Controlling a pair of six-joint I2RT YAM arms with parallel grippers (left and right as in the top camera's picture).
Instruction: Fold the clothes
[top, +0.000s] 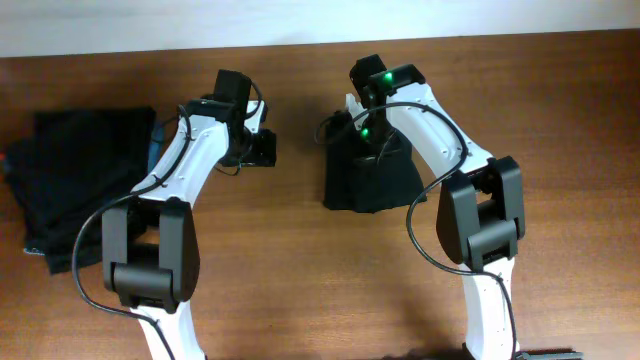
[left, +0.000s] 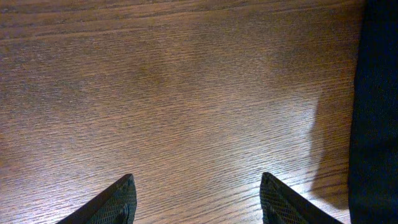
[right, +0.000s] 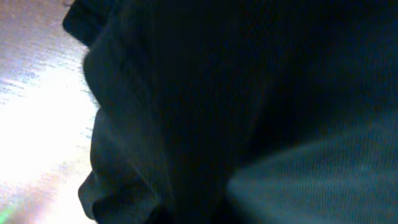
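Wooden table (top: 560, 120), seen from overhead, carrying all items; left arm (top: 185, 150) and right arm (top: 440, 140), white with black joints, both reaching from the near edge toward the far side; stack (top: 85, 180) of black clothes lying flat at the table's left end, a teal-blue edge (top: 155, 150) showing on its right side, touched by neither arm; single black garment (top: 375, 185) near the table's centre, well apart from the stack, bunched and drawn up to a narrow peak at its far end, wider toward the near edge; right gripper (top: 363, 138) at that peak, clenched on the garment, its fingers buried in cloth; the right wrist view is filled by dark folds with a strip of bright wood at left; left gripper (left: 199, 205) between stack and garment, over bare wood, released and grasping nothing, its two dark fingers (left: 121, 202) standing apart; black cloth at the right margin of the left wrist view, clear of the fingers.
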